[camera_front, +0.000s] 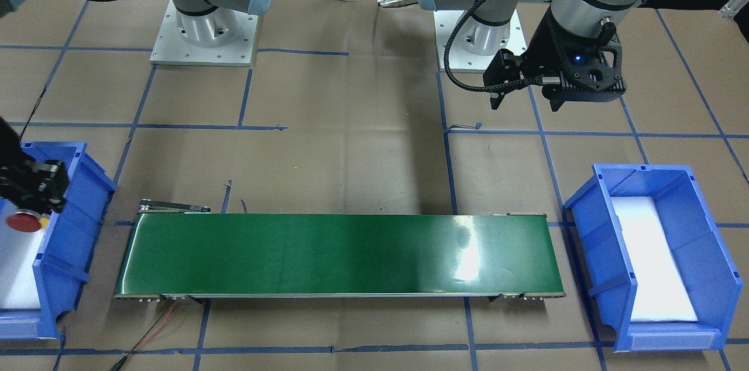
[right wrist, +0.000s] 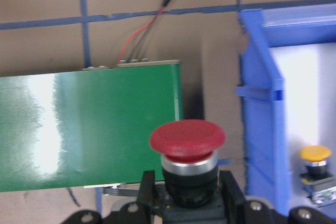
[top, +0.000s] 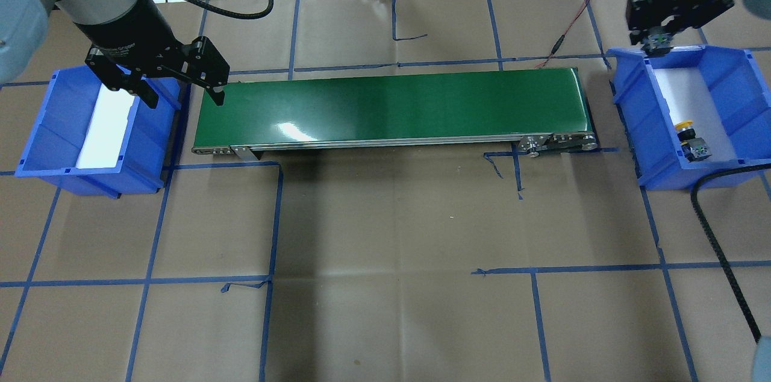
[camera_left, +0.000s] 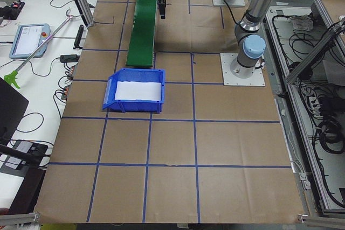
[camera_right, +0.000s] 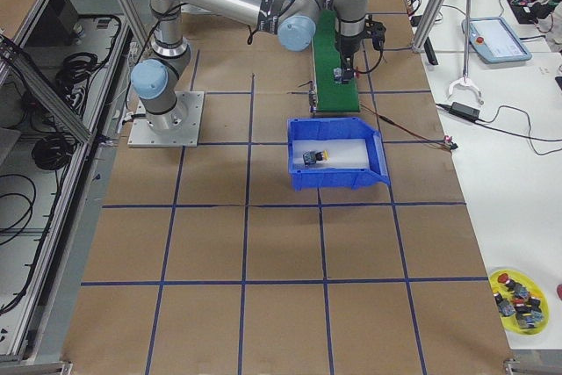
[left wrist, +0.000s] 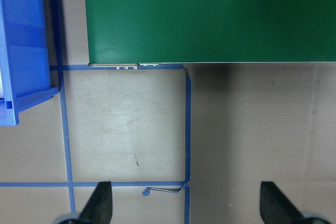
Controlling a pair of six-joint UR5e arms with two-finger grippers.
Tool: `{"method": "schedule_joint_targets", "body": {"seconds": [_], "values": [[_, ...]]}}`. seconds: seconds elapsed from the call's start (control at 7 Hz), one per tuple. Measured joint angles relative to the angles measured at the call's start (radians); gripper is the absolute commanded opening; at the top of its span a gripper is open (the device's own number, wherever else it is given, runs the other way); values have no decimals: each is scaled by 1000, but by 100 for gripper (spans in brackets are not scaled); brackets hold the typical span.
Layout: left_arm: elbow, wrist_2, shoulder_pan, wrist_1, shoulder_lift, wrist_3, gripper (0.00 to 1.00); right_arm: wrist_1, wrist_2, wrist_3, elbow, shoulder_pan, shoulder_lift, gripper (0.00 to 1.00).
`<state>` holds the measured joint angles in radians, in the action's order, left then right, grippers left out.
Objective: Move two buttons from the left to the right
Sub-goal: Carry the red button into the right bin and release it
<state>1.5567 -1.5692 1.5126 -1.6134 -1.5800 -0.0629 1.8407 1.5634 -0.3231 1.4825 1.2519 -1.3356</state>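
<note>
1. The right gripper [right wrist: 186,195] has its fingers [right wrist: 147,188] clamped on the black barrel of the red button [right wrist: 187,139]. The round cap sticks out beyond the fingertips.
2. This gripper holds the red button above the right end of the green belt, beside the right blue bin [top: 626,106]. The cap does not touch the white liner.
3. The yellow button [top: 691,138] lies on its side on the same bin's white liner, toward the near end, well apart from the red one.
4. The left gripper [top: 182,97] hangs with its fingers [left wrist: 100,205] spread wide apart. It hovers over the bare counter beside the left part of the green conveyor belt [top: 391,105].
5. The belt lies on the brown, blue-taped counter [top: 391,219], between the two bins.
</note>
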Motion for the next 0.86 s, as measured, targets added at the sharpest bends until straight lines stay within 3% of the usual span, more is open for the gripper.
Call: {"method": "schedule_joint_targets", "body": {"seconds": [0.29, 0.86], "values": [[-1, 0, 0, 1, 0, 0, 100, -36, 5, -179, -64, -77, 57, 2], [0, 0, 0, 1, 0, 0, 100, -32, 3, -250, -62, -161, 152, 2]]}}
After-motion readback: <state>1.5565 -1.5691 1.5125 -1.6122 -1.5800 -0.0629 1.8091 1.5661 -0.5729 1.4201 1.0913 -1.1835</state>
